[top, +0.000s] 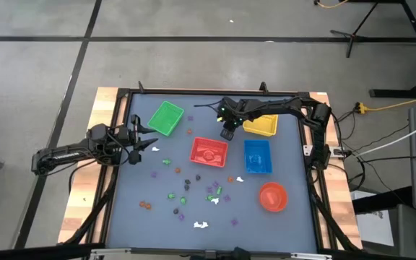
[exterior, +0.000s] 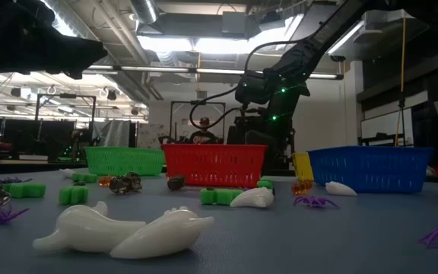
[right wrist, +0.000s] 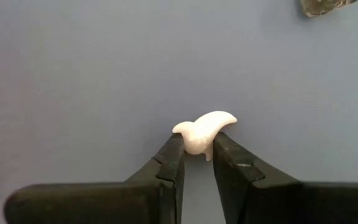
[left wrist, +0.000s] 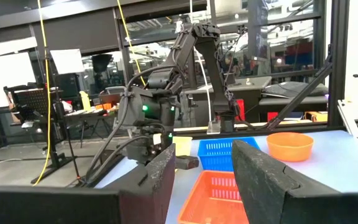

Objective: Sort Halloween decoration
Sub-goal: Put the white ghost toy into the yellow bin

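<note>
Closely seen from the right wrist, right tool (right wrist: 196,151) clenched on a small white ghost-like trinket (right wrist: 204,131), fingers (right wrist: 173,163) pinching its lower part, rounded head and pointed tail showing above the tips, blue table (right wrist: 73,74) just beyond. From overhead, right arm stretched from the table's far right corner toward the middle, bent at the elbow, tool (top: 227,133) pointing down just beyond the red basket (top: 209,152), between the green basket (top: 166,118) and the yellow basket (top: 261,126). Left arm held high across the table's left edge, left tool (top: 149,146) left of the red basket, fingers (left wrist: 263,174) parted with nothing between them, a white piece (top: 154,149) seemingly at the tips.

Open table around the right tool, baskets close on three sides; blue basket (top: 257,156) right of the red basket, round red bowl (top: 272,196) nearer the front. Black frame rails along all table edges, wooden border outside them.

Remaining trinkets (top: 193,195) scattered on the near half in front of the red basket: green, purple, orange, white and dark bits, some close together. In the low view, two white ghosts (exterior: 124,232) touching in the foreground, green bones (exterior: 73,194) and purple spiders (exterior: 315,202) farther back before the baskets.
</note>
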Robot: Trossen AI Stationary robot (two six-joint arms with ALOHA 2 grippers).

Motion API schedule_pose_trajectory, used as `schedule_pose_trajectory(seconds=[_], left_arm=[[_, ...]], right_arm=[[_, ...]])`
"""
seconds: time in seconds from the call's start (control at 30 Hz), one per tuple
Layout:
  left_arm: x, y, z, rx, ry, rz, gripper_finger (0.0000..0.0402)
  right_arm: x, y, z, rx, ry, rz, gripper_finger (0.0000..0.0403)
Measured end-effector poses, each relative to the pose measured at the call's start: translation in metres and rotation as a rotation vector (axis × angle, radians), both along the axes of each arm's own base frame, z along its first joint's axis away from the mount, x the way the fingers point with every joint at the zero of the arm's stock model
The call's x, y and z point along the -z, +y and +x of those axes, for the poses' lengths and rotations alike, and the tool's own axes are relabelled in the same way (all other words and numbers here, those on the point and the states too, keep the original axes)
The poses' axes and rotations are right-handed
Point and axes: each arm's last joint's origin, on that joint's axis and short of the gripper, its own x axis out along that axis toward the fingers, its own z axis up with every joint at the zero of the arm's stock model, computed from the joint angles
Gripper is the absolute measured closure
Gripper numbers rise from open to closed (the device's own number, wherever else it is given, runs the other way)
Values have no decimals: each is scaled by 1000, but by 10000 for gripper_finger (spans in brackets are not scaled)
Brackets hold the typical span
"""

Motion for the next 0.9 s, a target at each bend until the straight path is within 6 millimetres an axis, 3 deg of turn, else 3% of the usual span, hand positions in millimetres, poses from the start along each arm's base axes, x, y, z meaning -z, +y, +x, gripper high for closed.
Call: schedule_pose_trajectory(seconds=[0.53,0.9], left_arm=[[0,0,0,0,0,0,258],[0,0,0,1,0,0,258]], right_arm=[[-14,-3,5,3,-34,-20,338],[-54,-10,21,1,-67,-32,338]])
